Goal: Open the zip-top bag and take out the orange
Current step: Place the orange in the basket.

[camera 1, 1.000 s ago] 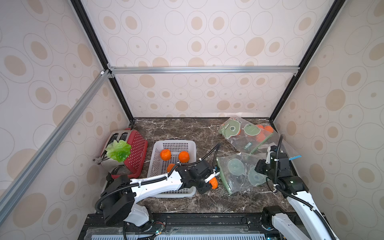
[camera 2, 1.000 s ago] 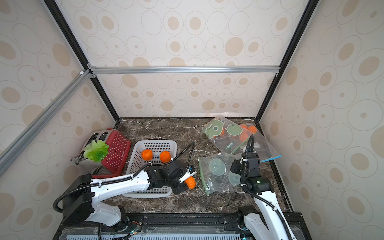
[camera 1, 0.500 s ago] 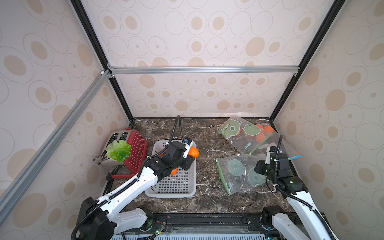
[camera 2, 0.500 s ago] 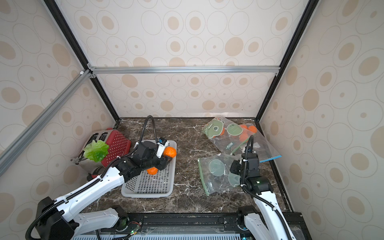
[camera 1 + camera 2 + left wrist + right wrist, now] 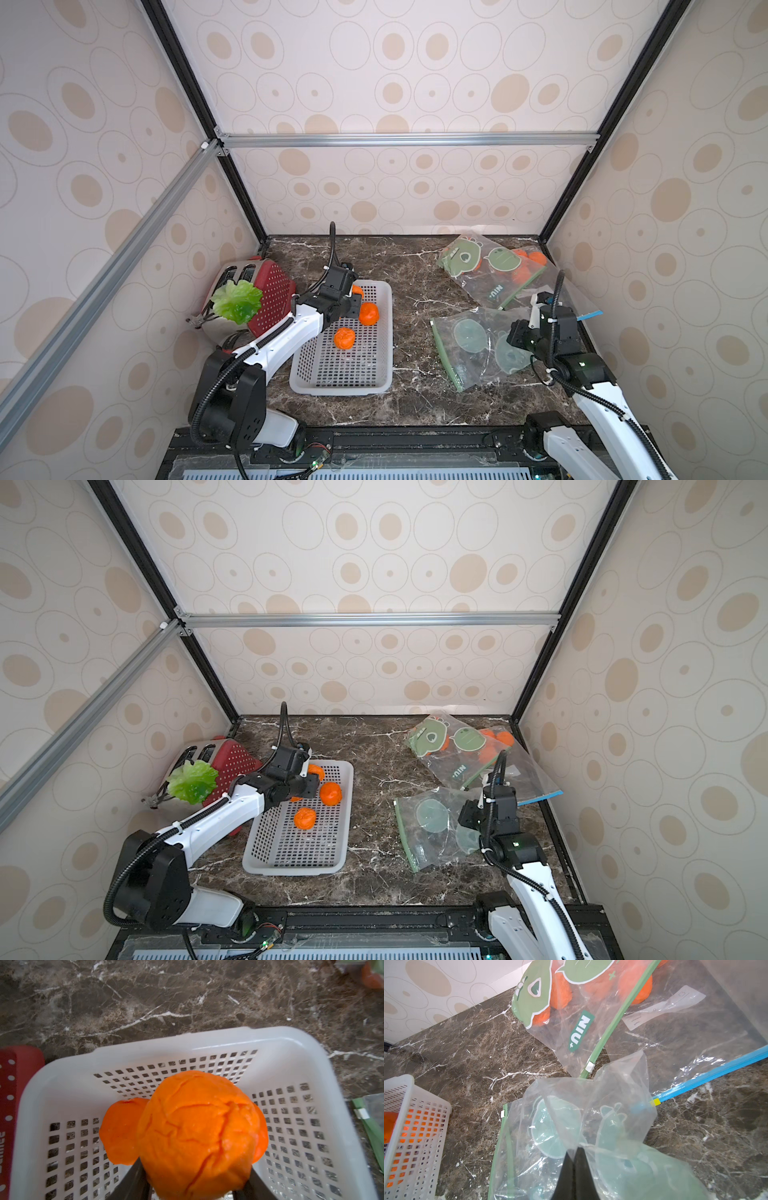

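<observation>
Orange (image 5: 199, 1136) over white basket (image 5: 166, 1043): drop-off step.
My L claw (image 5: 360, 309) half-open, gripping it; next lower + release. R claw (image 5: 574, 1153) shut on empty zip-top bag (image 5: 591, 1105).

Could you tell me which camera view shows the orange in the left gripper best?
The left wrist view: the orange fills the frame's middle, creased skin sharp, held by the left gripper. Both top views show the orange small, over the white basket. The right wrist view gives only orange glimpses through the basket wall.
</observation>
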Robot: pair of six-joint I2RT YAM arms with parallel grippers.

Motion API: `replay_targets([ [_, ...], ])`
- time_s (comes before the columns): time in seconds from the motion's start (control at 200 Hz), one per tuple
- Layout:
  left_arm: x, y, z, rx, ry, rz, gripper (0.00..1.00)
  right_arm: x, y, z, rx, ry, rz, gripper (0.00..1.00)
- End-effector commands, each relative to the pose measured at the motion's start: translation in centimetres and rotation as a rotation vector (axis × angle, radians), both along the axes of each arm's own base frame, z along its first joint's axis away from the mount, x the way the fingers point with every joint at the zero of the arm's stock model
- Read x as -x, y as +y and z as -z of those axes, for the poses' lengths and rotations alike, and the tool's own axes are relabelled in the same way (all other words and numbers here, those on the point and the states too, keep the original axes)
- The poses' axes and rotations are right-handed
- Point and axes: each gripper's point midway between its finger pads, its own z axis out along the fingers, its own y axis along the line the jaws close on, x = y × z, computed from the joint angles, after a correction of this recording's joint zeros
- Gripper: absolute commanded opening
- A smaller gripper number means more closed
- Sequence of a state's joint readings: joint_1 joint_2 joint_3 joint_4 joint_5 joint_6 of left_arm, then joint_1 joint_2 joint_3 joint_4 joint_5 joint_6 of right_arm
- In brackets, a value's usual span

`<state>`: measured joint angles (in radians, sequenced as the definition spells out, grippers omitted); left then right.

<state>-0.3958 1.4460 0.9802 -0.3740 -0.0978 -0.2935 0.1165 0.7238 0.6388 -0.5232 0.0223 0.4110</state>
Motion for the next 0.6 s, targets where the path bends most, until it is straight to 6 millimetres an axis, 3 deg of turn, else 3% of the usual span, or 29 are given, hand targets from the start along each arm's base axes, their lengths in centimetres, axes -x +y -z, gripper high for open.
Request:
replay_targets([
  [0.0, -0.4, 1.2, 0.3, -0.034, -0.006, -0.064, 0.32, 0.0, 0.0, 0.3, -0.012, 0.002, 0.005, 0.00],
  [0.155, -0.1, 1.7, 1.2, -0.059, 0.016, -0.070, 0.38, 0.0, 0.0, 0.4, -0.011, 0.003, 0.006, 0.00],
  [0.34, 0.3, 2.0, 2.1, -0.066, 0.034, -0.078, 0.52, 0.0, 0.0, 0.5, -0.010, 0.008, 0.005, 0.00],
  [0.411, 0.4, 1.8, 2.3, -0.053, 0.041, -0.073, 0.63, 0.0, -0.1, 0.5, -0.006, 0.007, 0.006, 0.00],
  [0.591, 0.8, 2.1, 2.7, -0.063, 0.044, -0.071, 0.71, 0.0, -0.1, 0.5, -0.005, 0.006, 0.009, 0.00],
])
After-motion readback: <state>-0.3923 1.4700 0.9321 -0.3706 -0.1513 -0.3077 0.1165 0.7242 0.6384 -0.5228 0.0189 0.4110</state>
